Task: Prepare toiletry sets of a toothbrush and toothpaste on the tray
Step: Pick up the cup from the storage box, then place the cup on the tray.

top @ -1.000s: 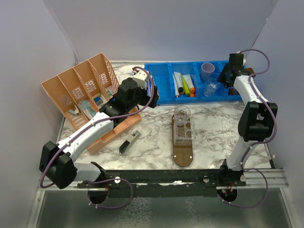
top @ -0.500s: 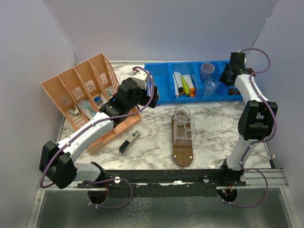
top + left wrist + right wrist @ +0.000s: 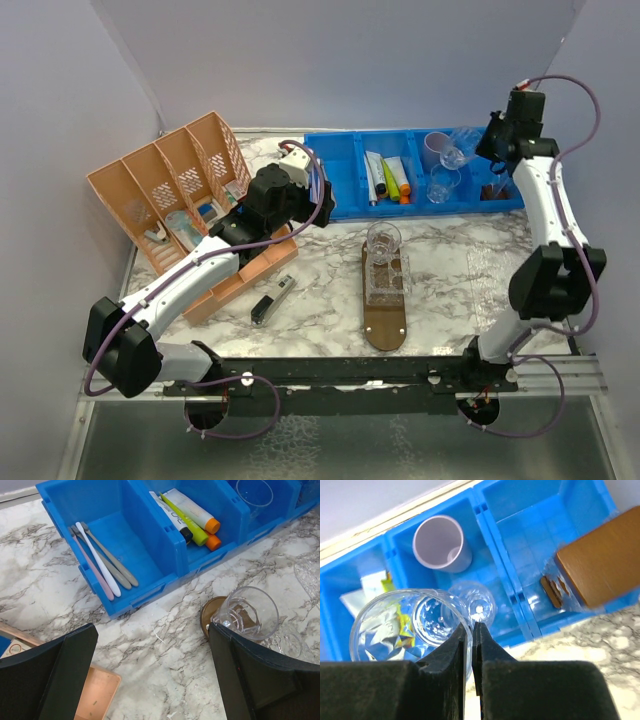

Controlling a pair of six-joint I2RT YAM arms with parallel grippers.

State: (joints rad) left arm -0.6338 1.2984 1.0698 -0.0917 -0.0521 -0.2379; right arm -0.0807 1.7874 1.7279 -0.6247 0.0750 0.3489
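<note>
Starting from the tray (image 3: pixel 386 328), you see it lying lengthwise on the marble worktop (image 3: pixel 470 270) in the lower middle of the overhead frame. An upright tumbler (image 3: pixel 383 238) stands on its far end. A clear plastic piece (image 3: pixel 388 282) sits on its middle, too glassy to tell its shape. Neither shows a brush or a tube inside.

At the upper right of the overhead frame, your right tool (image 3: pixel 471 630) is clenched on the rim of a clear tumbler (image 3: pixel 395 625). One finger is inside the wall and one outside, and the tumbler is raised above the blue bin (image 3: pixel 340 150). Under it in the bin stand a lilac cup (image 3: pixel 442 542) and a spare tumbler (image 3: pixel 475 602), both in one compartment. A brown wooden piece (image 3: pixel 600 565) lies in the end compartment at the right.

Your left tool (image 3: pixel 152 630) is released, fingers spread wide. It hangs over bare worktop between the bin and the tray's far end. The toothbrushes (image 3: pixel 100 562) lie side by side in the bin compartment at the upper left of its wrist view. The tubes (image 3: pixel 192 510), with the lime green tube (image 3: pixel 187 524) among them, lie in the next compartment.

The orange basket (image 3: pixel 160 190) stands at the left of the overhead frame, beside the left arm.
</note>
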